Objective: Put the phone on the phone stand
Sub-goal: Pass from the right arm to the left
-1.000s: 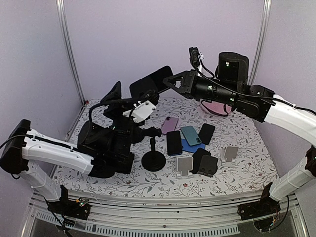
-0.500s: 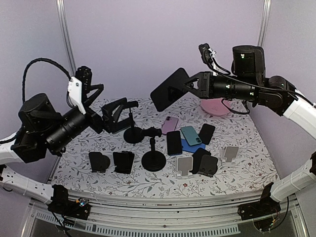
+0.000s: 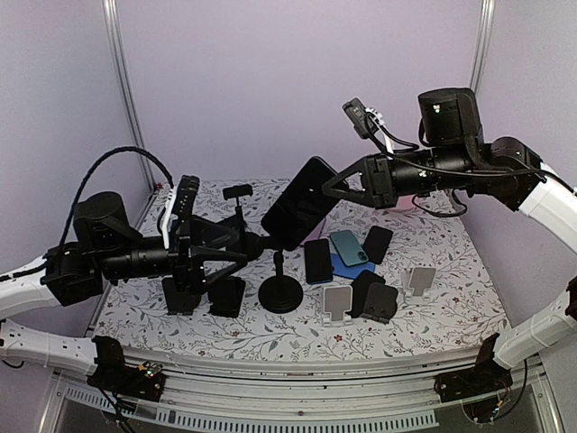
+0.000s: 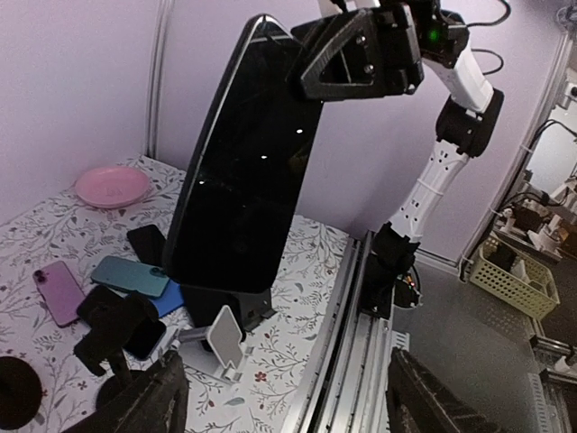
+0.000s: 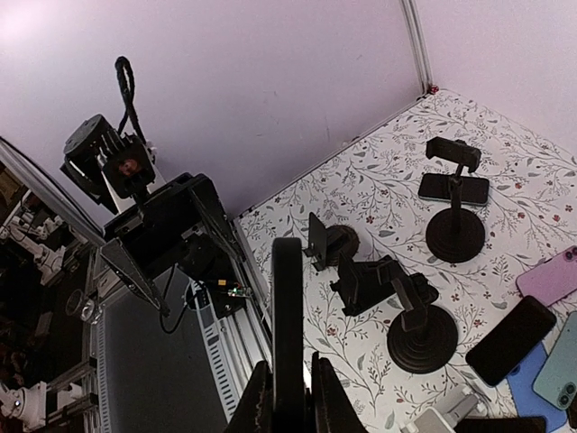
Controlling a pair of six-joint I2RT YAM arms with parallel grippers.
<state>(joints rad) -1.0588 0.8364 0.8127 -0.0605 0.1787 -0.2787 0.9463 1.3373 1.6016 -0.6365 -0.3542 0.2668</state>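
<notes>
My right gripper (image 3: 335, 190) is shut on the top end of a large black phone (image 3: 297, 204), holding it tilted in the air above the table's middle. In the right wrist view the phone (image 5: 288, 311) shows edge-on between the fingers of that gripper (image 5: 290, 397). A black phone stand on a round base (image 3: 280, 293) stands just below the phone, and a taller one (image 3: 239, 242) is behind it. My left gripper (image 3: 240, 246) is open and holds nothing, high at the left and pointing right at the phone (image 4: 239, 171); only its fingertips (image 4: 149, 406) show in the left wrist view.
Small black stands (image 3: 181, 294) (image 3: 226, 296) sit under my left gripper. White stands (image 3: 337, 303) (image 3: 419, 278) and a black one (image 3: 380, 303) are near the front right. A teal phone (image 3: 349, 246) and black phones (image 3: 317, 261) (image 3: 377, 244) lie flat mid-table. A pink dish (image 4: 112, 186) sits at the back.
The right arm has brought the phone down and left, over the round-base stand. The left arm has swung down from the upper left to high above the stands, jaws slightly narrower.
</notes>
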